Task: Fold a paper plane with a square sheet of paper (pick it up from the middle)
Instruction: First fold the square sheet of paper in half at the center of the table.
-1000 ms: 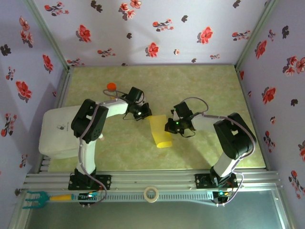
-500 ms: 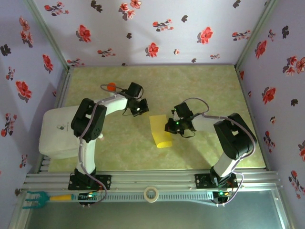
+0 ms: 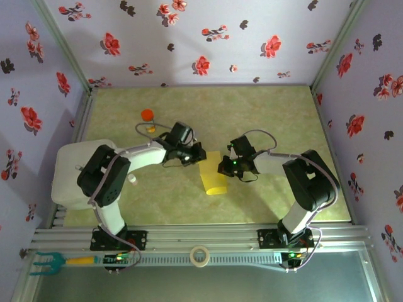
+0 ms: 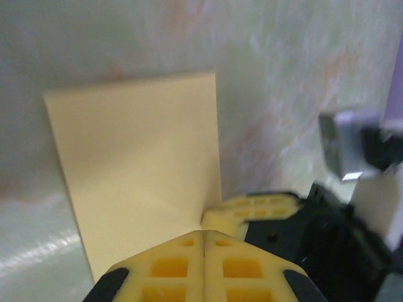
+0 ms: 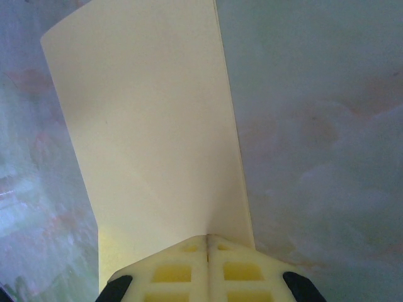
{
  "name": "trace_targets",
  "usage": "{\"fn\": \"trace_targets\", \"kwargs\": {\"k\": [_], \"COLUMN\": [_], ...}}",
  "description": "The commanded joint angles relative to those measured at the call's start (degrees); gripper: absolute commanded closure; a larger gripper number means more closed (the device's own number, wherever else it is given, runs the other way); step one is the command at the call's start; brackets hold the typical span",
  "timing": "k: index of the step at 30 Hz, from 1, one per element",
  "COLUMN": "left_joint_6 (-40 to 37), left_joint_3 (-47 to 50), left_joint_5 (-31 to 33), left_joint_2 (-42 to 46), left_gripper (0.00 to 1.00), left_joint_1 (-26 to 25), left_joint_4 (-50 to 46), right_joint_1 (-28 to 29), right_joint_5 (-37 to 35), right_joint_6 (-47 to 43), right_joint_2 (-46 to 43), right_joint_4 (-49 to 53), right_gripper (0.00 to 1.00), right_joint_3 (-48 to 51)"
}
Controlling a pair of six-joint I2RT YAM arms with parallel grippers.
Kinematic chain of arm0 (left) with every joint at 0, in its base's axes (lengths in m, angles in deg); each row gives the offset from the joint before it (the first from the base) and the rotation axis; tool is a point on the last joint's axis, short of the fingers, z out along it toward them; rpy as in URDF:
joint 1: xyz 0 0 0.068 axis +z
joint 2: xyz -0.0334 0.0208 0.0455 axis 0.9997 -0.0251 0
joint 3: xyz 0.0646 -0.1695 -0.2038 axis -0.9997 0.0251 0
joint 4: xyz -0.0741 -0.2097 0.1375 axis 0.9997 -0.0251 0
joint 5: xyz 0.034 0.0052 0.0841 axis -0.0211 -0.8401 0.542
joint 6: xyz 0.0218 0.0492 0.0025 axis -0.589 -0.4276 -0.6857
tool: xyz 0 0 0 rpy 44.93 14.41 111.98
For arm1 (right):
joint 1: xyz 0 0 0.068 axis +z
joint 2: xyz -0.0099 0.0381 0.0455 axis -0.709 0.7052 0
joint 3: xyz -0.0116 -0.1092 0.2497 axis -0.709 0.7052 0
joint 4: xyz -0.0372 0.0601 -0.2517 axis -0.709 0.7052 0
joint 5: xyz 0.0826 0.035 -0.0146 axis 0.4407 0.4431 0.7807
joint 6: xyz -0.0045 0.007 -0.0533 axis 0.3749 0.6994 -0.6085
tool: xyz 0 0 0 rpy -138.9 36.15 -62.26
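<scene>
Roughly mid-tabletop (image 3: 271,113) lies the square sheet of paper (image 3: 213,175), doubled into a narrow yellow strip whose near end curls up. The left tool (image 3: 196,155) is fully closed with its tips at the strip's far left corner. The right tool (image 3: 222,167), also closed, rests its tips on the far right edge. Whether either pinches the paper is unclear. An orange-capped bottle (image 3: 147,116) stands well apart, far left.
</scene>
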State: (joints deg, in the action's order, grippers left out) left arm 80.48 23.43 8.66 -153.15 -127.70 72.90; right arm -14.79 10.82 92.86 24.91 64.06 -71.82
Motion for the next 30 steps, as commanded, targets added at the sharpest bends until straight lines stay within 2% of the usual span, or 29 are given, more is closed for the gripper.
{"fn": "trace_targets", "kwargs": {"k": [1,3,17,26,30], "left_joint_6": [5.59,6.84,7.6,5.67,2.89], "left_joint_3": [3.72,4.87,9.38,13.48,14.37], "left_joint_5": [-4.42,-5.12,-4.37,-3.29,-1.2], "left_joint_2": [0.07,-0.65,-3.03,-4.88,-5.82], "left_gripper": [1.0,1.0,1.0,1.0,1.0], "left_joint_1": [-1.68,-2.48,-3.25,-3.15,-3.06], "left_joint_4": [10.5,13.13,13.39,12.99,9.65], "right_joint_1": [-0.14,-0.14,-0.14,-0.19,-0.21], "right_joint_5": [-5.94,-5.95,-6.56,-6.74,-6.67], "right_joint_6": [0.45,0.24,-0.6,-0.82,-0.91], "right_joint_2": [2.1,2.1,2.09,2.62,2.79], "right_joint_4": [7.31,7.73,9.17,9.26,9.16], "right_gripper": [1.0,1.0,1.0,1.0,1.0], "right_joint_3": [2.89,2.69,2.51,2.4,2.37]}}
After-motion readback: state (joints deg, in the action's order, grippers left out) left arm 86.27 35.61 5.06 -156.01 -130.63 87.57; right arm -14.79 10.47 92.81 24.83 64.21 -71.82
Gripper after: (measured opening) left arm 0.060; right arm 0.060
